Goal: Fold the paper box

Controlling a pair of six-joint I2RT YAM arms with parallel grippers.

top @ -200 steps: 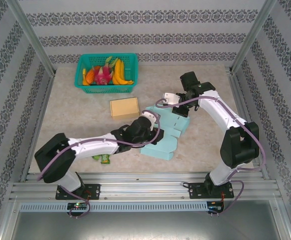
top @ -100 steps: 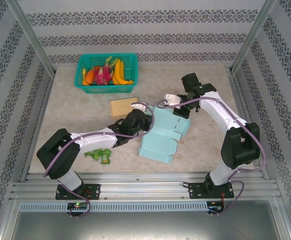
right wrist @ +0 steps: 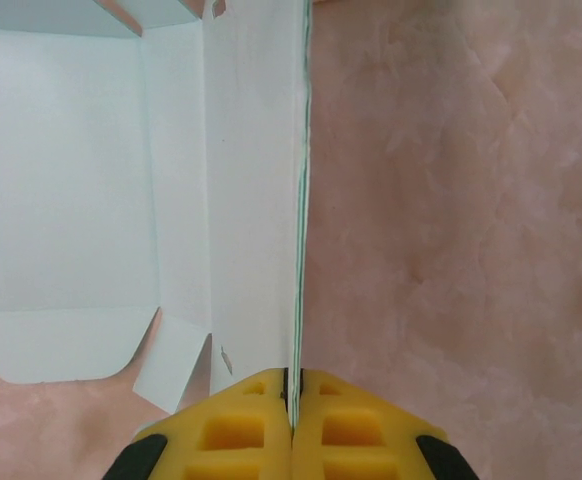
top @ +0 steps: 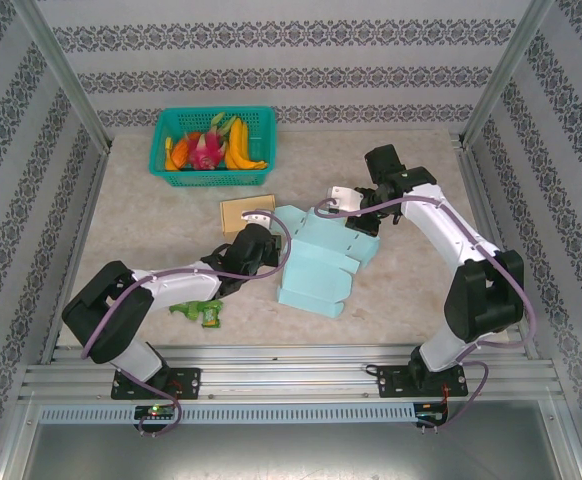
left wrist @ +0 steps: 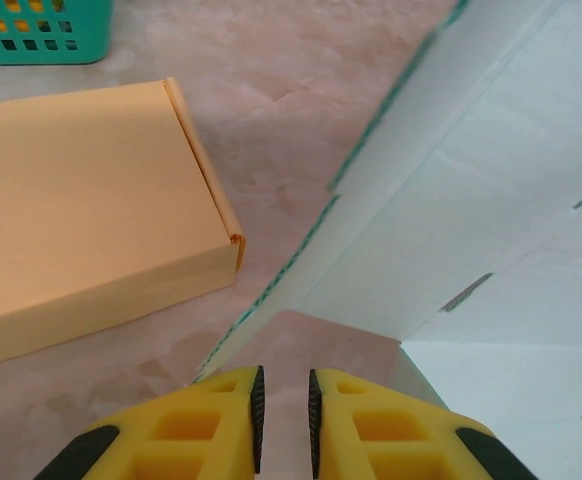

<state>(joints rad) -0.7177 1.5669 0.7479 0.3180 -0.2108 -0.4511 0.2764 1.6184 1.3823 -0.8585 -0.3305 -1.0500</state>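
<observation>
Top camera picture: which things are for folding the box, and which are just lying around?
For the job:
light blue paper box
right gripper, pinching the box's edge
left gripper, close beside a flap

Just lying about:
green basket with fruit
tan cardboard box
green wrapper

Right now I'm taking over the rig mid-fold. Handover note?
Left gripper: fingers a narrow gap apart, empty, at the left edge of the paper box.
Right gripper: shut on an upright panel at the box's far right side.
Box: mid-table, light blue, partly raised, flaps loose.
Done: one panel stood up.
Left: fold the remaining walls and flaps, then close it.
</observation>
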